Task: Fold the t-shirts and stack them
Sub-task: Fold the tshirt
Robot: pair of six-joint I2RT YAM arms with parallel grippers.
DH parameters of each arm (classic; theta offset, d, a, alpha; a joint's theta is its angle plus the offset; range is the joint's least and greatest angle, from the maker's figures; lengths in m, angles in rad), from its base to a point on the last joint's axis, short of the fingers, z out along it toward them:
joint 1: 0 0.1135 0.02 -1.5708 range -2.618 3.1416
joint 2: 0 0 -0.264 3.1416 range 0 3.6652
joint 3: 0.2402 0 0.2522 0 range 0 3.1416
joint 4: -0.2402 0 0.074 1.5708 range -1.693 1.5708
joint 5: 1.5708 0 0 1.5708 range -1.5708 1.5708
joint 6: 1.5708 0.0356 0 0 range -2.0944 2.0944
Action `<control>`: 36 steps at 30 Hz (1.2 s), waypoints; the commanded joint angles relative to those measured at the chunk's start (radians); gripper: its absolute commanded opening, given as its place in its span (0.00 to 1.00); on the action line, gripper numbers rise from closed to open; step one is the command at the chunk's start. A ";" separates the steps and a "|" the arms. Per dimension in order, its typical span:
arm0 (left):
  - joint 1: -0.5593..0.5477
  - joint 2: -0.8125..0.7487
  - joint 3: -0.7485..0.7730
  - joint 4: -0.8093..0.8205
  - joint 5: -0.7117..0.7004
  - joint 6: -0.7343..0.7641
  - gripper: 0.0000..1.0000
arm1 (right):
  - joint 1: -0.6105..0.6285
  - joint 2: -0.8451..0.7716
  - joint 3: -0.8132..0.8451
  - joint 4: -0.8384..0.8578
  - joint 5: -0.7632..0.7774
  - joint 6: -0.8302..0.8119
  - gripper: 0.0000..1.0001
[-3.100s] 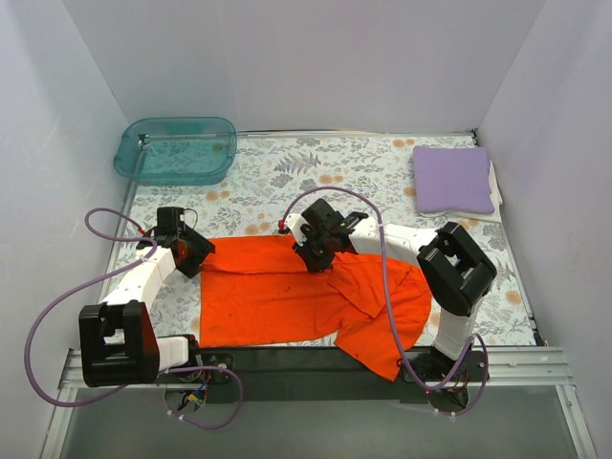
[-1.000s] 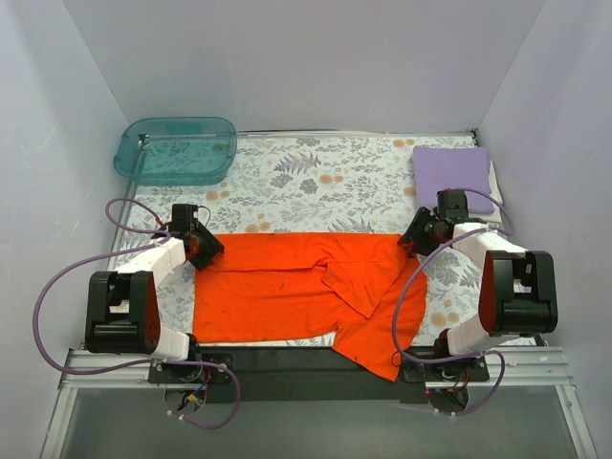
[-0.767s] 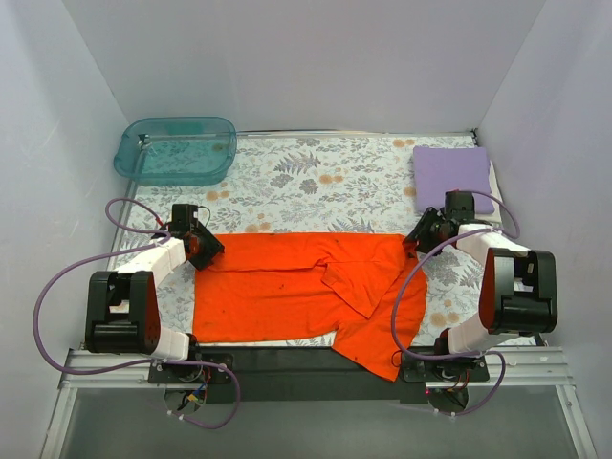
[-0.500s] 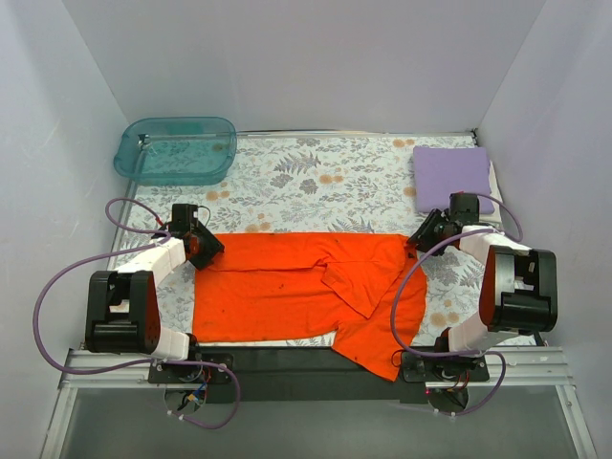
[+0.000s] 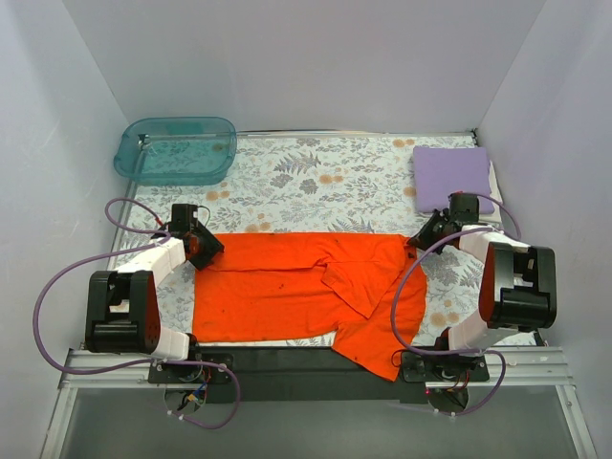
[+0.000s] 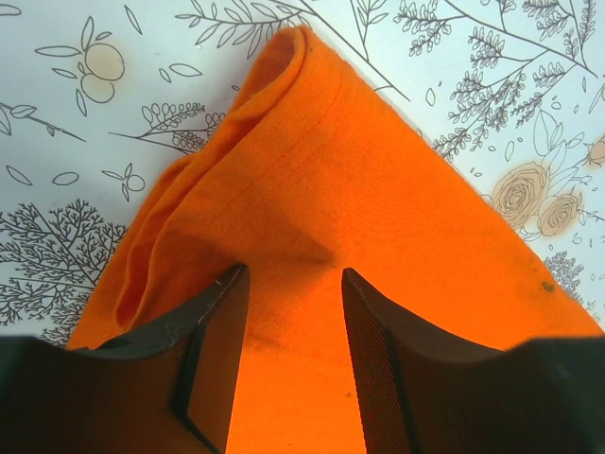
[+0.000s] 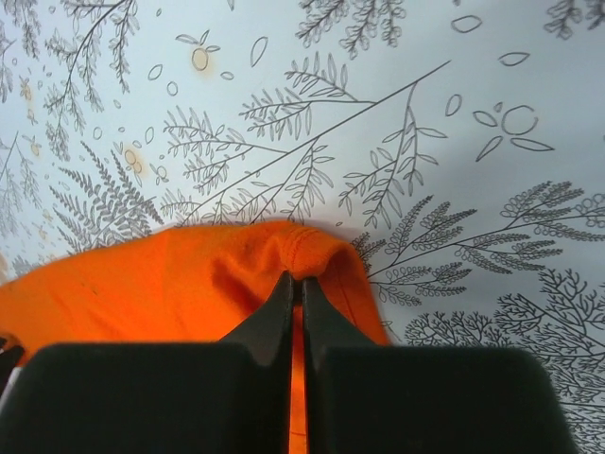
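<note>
Orange t-shirt (image 5: 296,287) is pinched only at the far right corner: right gripper (image 7: 295,284) clamped thinly, left gripper (image 6: 288,312) straddling cloth. Corners should be lifted together, kept taut.

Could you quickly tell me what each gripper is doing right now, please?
Left gripper: fingers part-open astride a bunched fold of the orange t-shirt; a firm grip cannot be told.
Right gripper: shut on the orange t-shirt's edge.
</note>
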 commanded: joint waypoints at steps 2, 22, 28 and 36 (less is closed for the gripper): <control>0.016 0.030 -0.035 -0.021 -0.053 0.007 0.41 | -0.035 0.013 0.019 0.025 0.005 -0.038 0.01; 0.059 0.056 -0.026 0.004 -0.016 0.060 0.45 | -0.079 0.231 0.294 -0.090 -0.090 -0.270 0.11; 0.060 0.007 0.026 -0.025 -0.006 0.073 0.59 | -0.042 0.165 0.318 -0.159 -0.032 -0.285 0.34; 0.057 -0.106 0.106 -0.111 -0.046 0.094 0.76 | 0.118 -0.031 0.295 -0.235 0.037 -0.334 0.40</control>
